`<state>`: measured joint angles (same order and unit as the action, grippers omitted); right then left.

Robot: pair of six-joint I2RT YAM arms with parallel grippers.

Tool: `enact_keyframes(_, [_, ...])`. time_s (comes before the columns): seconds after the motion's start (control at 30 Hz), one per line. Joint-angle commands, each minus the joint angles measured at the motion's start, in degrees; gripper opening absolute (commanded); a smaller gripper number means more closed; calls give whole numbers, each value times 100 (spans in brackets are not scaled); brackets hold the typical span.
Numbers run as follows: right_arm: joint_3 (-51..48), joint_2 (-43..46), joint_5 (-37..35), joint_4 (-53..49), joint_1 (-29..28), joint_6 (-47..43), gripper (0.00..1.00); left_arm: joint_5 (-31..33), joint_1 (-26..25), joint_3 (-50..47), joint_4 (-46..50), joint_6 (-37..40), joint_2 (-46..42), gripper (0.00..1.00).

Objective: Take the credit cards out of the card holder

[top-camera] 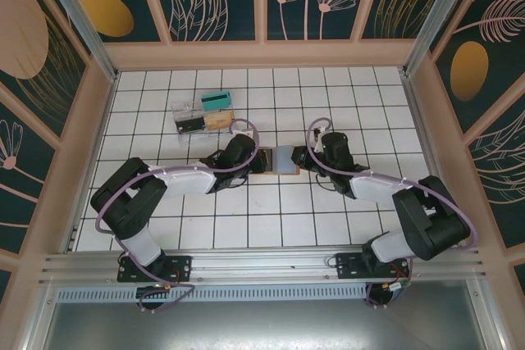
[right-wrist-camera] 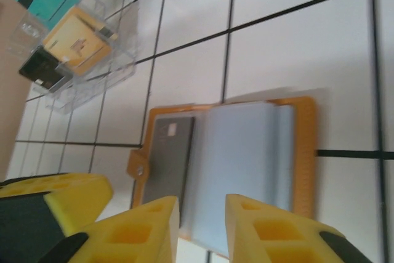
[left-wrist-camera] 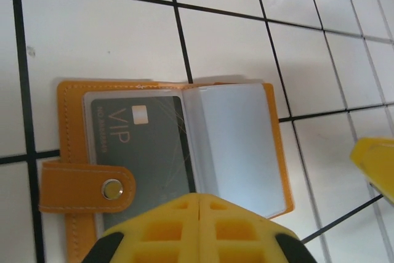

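The card holder (left-wrist-camera: 74, 100) lies open and flat on the tiled counter (top-camera: 328, 211), about mid-way between near and far, with one arm reaching in from each side. On one page a dark grey VIP card (left-wrist-camera: 138, 152) sits inside a clear sleeve, and the snap strap (left-wrist-camera: 80, 187) is folded across its corner. On the other page lies a stack of pale sleeves (left-wrist-camera: 237, 146); whether they hold more cards cannot be told.

The left fingers (left-wrist-camera: 184, 214) hang over the holder's edge by the grey card, pressed together with nothing between them. The right fingers (right-wrist-camera: 154, 226) stand over the pale sleeves' edge with a narrow gap, also empty. Far and to the left, well apart, a clear tray (right-wrist-camera: 104, 75) holds teal, tan and black pieces.

The step in hand looks like drawing the grey card from its sleeve. The holder is light and the tiles look smooth, so it will probably slide unless one side pins the orange cover down. The left fingers would need to part before they can pinch anything. The grip should take the card's edge alone, since the floppy sleeve film could easily be caught with it. The pull should run flat along the sleeve toward its open edge, clear of the strap; lifting would likely drag the whole holder up.
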<state>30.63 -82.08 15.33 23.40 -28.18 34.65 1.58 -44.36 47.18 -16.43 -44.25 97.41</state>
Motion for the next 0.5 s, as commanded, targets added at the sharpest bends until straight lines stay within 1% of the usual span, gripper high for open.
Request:
enact_keyframes(0.0, [382, -236, 299, -90, -265, 103, 25, 173, 75, -112, 8, 73, 42, 0])
enact_keyframes(0.07, [585, -400, 303, -200, -387, 106, 22, 202, 126, -181, -9, 77, 42, 0])
enact_keyframes(0.13, [757, -585, 338, -271, -479, 125, 21, 202, 210, -246, -10, 103, 42, 0])
enact_keyframes(0.23, [1012, -879, 348, -406, -530, 167, 14, 38, 278, -259, -47, 155, 246, 0])
enact_keyframes(0.47, [1454, -1500, 492, -690, -583, 261, 15, -31, 283, -327, -68, 131, 433, 0])
